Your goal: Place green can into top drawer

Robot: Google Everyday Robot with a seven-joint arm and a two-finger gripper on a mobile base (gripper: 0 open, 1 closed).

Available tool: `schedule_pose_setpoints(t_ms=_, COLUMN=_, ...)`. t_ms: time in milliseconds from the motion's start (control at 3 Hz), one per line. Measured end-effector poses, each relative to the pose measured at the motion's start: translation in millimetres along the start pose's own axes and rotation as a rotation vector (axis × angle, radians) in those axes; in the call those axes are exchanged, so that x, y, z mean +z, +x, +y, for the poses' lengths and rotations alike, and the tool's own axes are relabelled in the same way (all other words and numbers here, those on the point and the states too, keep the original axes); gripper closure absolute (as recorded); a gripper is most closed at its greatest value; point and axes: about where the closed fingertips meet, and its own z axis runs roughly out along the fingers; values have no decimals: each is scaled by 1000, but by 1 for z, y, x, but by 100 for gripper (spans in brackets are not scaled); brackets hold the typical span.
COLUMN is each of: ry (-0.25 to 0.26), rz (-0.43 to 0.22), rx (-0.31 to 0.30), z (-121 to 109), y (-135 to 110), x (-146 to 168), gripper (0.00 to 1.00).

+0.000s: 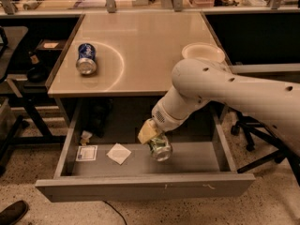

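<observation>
Hanging inside the open drawer (140, 187), just right of its middle, the gripper (153, 137) has its jaws clamped on the green can (161, 149). The can sits directly below the jaws, tilted, its long axis leaning toward the drawer front so a silver end faces outward. Whether it touches the drawer floor I cannot tell. Lowering and releasing looks like the next step. Toward the drawer's left lie a white card (86, 153), a paper square (118, 153) and a small scrap (86, 136).
</observation>
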Motion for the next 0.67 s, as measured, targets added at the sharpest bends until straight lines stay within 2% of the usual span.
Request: schedule_pose_setpoints(t_ms=667, ry=18, rz=-39, rx=-24, z=-5, y=-6, x=38, gripper=100)
